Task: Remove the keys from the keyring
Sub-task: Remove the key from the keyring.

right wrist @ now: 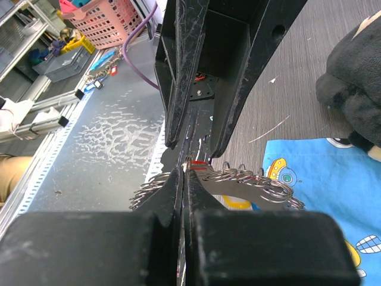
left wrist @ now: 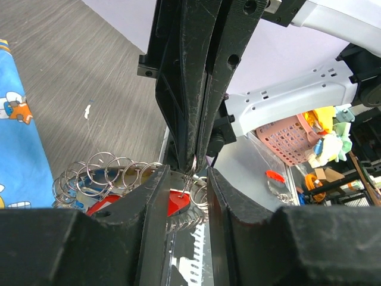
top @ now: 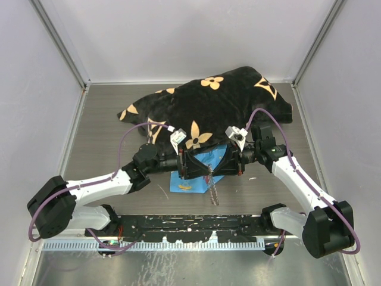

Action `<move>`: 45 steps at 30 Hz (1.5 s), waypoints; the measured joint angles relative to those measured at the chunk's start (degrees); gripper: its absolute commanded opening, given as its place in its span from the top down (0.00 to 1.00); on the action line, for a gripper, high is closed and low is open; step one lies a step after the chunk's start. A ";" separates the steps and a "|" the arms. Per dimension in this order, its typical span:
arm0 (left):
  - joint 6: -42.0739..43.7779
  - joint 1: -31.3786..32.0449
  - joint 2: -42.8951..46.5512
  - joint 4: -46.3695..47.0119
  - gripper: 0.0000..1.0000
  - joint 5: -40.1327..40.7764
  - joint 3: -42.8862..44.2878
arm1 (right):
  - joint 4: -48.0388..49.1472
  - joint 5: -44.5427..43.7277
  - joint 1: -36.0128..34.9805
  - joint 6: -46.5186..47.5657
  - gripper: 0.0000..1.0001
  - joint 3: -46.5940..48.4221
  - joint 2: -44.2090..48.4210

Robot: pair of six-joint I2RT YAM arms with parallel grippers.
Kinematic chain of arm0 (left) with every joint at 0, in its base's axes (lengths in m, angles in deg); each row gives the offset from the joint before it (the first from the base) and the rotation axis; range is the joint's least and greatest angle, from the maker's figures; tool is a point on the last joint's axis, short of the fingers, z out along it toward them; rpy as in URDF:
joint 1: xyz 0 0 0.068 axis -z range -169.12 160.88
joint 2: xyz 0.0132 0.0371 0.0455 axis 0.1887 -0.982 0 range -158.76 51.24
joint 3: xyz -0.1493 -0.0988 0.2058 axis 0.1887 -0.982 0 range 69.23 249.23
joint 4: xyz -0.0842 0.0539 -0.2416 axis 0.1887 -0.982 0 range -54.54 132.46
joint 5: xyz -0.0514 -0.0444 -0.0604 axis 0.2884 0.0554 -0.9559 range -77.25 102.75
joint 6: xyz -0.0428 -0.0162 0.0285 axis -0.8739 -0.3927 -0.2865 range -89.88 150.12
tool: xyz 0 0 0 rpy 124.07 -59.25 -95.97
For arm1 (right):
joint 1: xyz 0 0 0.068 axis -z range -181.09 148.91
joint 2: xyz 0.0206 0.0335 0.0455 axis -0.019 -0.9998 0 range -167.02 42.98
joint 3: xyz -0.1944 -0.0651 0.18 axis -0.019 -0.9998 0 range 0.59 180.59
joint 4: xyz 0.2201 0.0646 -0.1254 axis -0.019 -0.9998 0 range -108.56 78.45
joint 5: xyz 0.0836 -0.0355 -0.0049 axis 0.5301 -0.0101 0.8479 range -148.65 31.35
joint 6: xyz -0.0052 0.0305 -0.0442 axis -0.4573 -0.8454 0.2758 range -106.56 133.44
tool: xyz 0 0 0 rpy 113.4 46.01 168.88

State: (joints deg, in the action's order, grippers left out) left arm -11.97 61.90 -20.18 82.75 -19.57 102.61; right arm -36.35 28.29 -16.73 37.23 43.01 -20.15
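Observation:
The keyring [top: 213,189], a chain of silver wire rings, hangs below my two grippers, which meet over a blue cloth [top: 187,182]. In the left wrist view the ring chain [left wrist: 113,173] spreads to the left, and a red-headed key [left wrist: 177,201] sits between my left gripper's [left wrist: 186,173] parted fingers. My right gripper [right wrist: 184,170] is pinched shut on a thin ring at the red key's head [right wrist: 199,161], with the ring chain [right wrist: 250,179] to its right. A yellow key head [right wrist: 238,204] shows under the chain. From above, the left gripper [top: 201,164] and right gripper [top: 215,162] face each other.
A black plush cloth with tan flower marks [top: 208,101] lies behind the grippers. A small yellow figure is printed on the blue cloth. The rail with the arm bases [top: 190,223] runs along the near edge. White walls enclose the table.

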 measured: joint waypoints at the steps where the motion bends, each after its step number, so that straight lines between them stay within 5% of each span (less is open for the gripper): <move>1: -0.15 0.02 -0.09 0.04 0.69 -0.11 0.00 | 0.00 0.00 0.00 0.00 0.99 0.00 0.00; 27: -1.01 0.02 -0.98 0.31 0.77 -1.70 -0.85 | 0.59 0.00 0.00 -0.17 0.99 -0.33 0.00; 45: -1.90 0.02 -1.14 0.46 1.00 -2.51 -0.85 | 0.61 0.00 0.02 -0.22 0.99 -0.33 0.02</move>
State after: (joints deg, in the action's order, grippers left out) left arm -13.87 61.92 -21.32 83.21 -22.08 101.76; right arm -35.74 28.29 -16.71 37.01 42.68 -20.13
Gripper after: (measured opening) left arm 0.006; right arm 0.039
